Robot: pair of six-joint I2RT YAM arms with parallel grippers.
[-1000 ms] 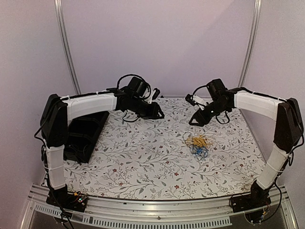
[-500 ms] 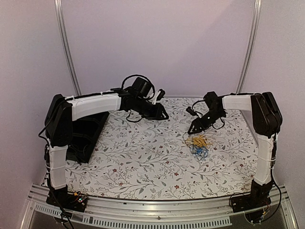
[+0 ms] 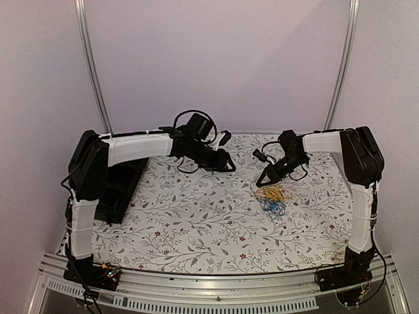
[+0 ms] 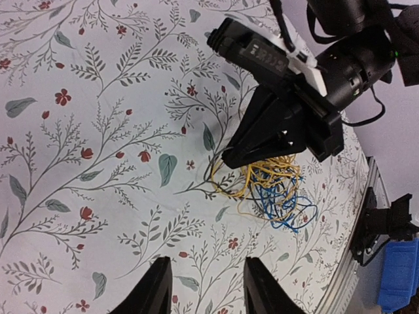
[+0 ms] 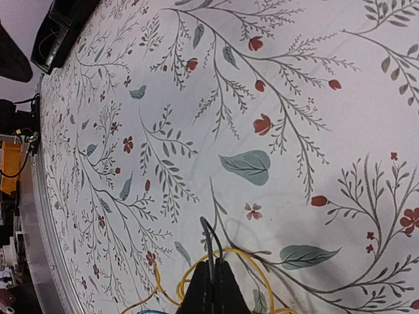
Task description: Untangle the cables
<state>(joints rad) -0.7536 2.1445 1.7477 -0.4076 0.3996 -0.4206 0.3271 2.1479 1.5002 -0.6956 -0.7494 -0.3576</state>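
Two arms [image 3: 137, 145] [image 3: 324, 140]; one bundle of cables [image 3: 273, 198]; one black bin [image 3: 121, 188].

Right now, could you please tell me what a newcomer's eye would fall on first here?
The tangle of thin yellow and blue wires, right of centre on the floral-printed tablecloth. The right gripper, shut, points down at its far edge, while the left gripper hovers open farther left.

the cables [image 3: 272, 198], thread-thin yellow, blue and dark strands, tangled in one loose heap, lying right of centre on the floral tabletop [image 3: 196, 216]
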